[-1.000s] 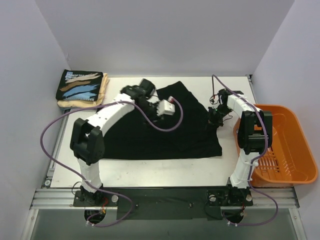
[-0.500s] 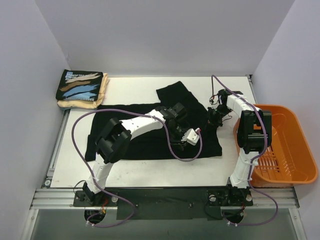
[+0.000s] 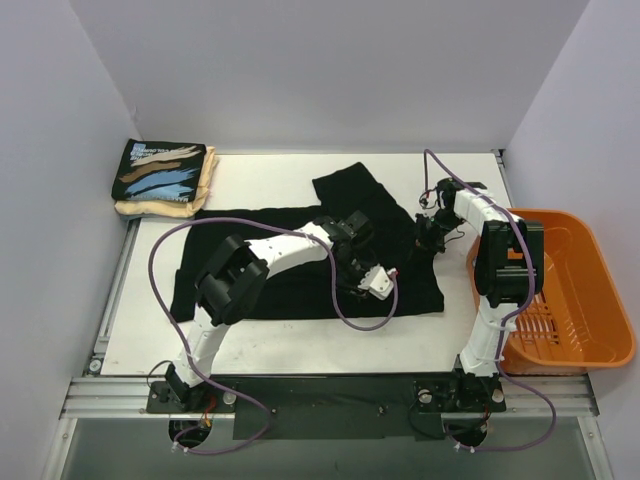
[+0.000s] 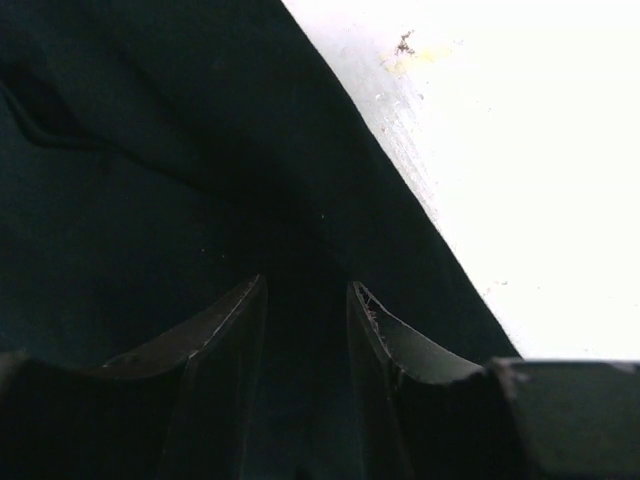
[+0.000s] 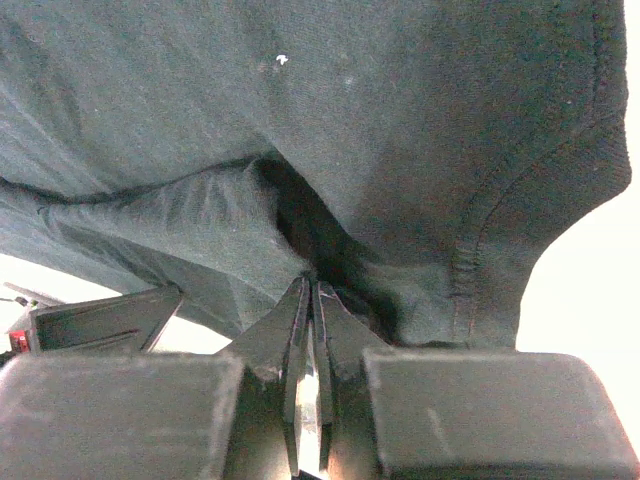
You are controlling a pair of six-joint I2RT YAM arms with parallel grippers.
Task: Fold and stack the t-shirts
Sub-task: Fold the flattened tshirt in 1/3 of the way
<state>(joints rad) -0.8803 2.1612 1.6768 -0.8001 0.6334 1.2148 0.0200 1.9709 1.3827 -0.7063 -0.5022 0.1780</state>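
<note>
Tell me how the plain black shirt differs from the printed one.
The plain black shirt lies spread across the table's middle; the printed shirt sits folded at the far left corner. The black one is pinched by the right gripper; the printed one is untouched, stacked on a cream shirt. Both are black cloth.

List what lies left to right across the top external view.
Folded stack of brush-stroke-print black and cream t-shirts → left gripper → right gripper, both on the spread plain black t-shirt → orange plastic basket.
</note>
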